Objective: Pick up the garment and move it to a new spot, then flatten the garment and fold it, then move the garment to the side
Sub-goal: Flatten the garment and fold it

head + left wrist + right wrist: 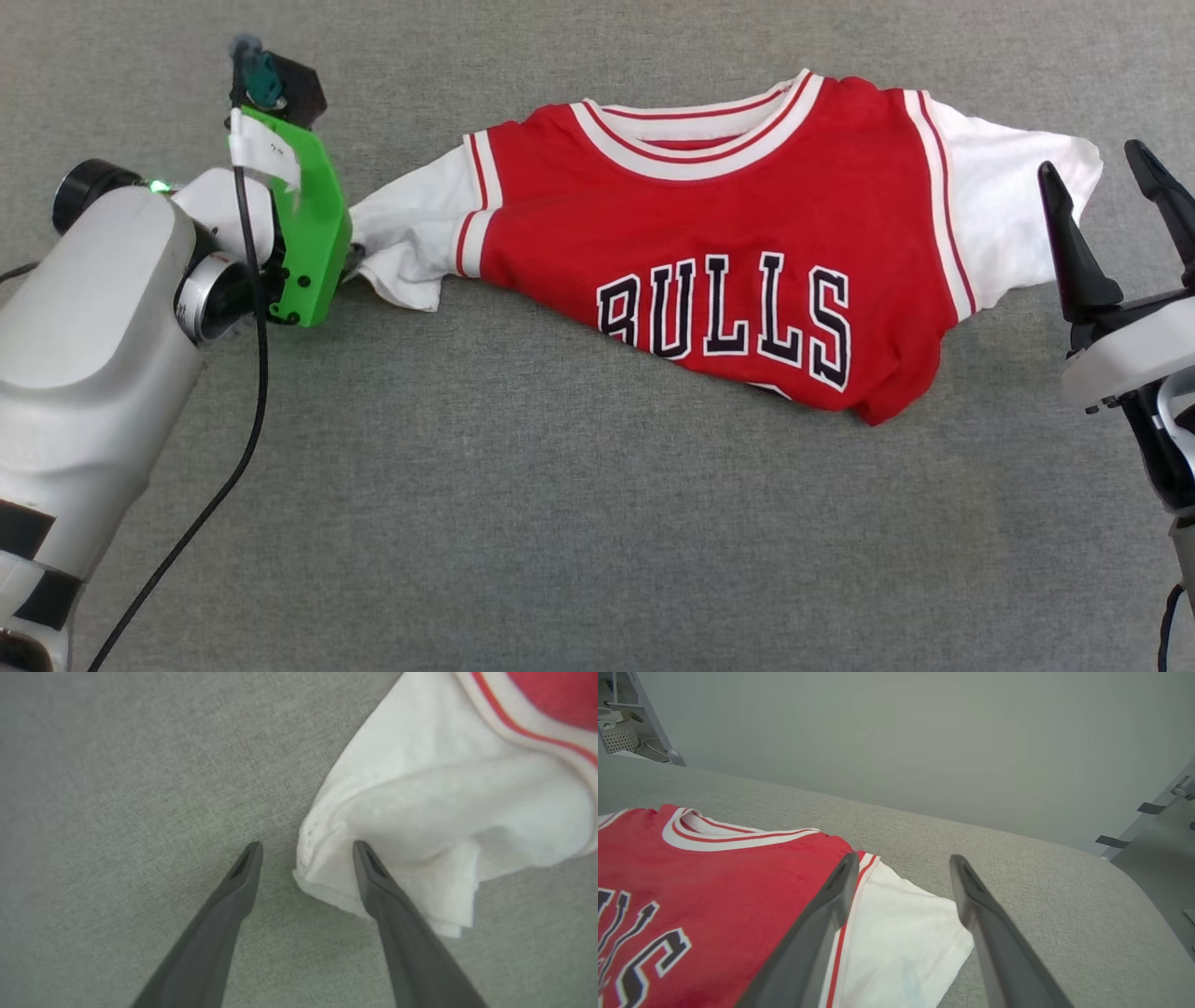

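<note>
Grey table (pixel 597 523) holds the garment (pixel 747 187) lying sleeve-to-sleeve, one sleeve edge within the left end effector (pixel 306 851), fingers apart, the other beside the right end effector (pixel 1090 161), likewise apart.

There is broad bare table (pixel 560 523) in front of the garment (pixel 747 215), along its whole near hem, and a narrower bare strip behind the collar; I could sweep either arm through both. My left tool (pixel 306 847) stands spread at the crumpled left sleeve (pixel 420 812), one finger over bare table and the other over the sleeve's folded edge, whose corner lies in the gap. The left arm's black cable (pixel 252 373) hangs over the table on that side. My right tool (pixel 1090 159), fingers apart, is just beside the right sleeve (pixel 999 205), with open table beyond it to the rounded far edge.
</note>
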You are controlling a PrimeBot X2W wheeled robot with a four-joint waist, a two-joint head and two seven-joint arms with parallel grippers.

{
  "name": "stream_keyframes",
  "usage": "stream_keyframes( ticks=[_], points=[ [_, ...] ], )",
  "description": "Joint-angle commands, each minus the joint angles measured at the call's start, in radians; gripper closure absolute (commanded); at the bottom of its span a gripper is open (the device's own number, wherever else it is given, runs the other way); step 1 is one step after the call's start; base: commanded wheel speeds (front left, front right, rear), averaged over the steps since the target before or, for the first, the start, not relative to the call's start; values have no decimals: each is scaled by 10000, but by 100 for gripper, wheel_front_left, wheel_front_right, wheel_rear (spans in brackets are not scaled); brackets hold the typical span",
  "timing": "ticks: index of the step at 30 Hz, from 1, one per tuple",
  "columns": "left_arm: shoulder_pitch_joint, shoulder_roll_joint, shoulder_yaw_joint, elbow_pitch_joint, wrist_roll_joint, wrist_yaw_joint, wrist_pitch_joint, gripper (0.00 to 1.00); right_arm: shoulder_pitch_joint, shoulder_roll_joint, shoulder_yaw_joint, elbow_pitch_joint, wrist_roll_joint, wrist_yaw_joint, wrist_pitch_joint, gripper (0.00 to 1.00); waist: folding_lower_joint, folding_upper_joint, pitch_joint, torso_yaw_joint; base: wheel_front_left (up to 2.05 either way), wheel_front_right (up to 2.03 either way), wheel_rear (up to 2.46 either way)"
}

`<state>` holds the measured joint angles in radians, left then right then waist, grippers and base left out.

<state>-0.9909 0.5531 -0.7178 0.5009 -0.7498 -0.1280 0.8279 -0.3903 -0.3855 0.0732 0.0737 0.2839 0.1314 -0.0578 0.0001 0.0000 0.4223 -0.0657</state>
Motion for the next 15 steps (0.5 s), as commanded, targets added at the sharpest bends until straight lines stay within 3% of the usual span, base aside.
stream_keyframes(
  ticks=[1,10,11,13,15],
  points=[
    [-90,109,-189,250,-119,-26,-7,0,-123,12,3,-7,-28,-7,-20,0,-1,0,199,-195,0,0,0],
    [432,106,-1264,940,-1219,-26,537,0,-179,-125,-14,75,38,-7,-13,0,-1,0,262,-184,0,0,0],
    [444,130,-1414,873,-1310,-26,574,18,-200,-143,-27,85,37,-7,0,0,-1,0,257,-153,0,0,0],
    [438,175,-1658,817,-1426,-26,593,100,-260,-174,-6,107,37,-7,25,0,-1,0,242,-87,0,0,0],
    [375,159,-1819,844,-1558,-26,492,100,-340,-223,12,132,75,-7,47,0,-1,0,210,-1,0,0,0]
  ],
)
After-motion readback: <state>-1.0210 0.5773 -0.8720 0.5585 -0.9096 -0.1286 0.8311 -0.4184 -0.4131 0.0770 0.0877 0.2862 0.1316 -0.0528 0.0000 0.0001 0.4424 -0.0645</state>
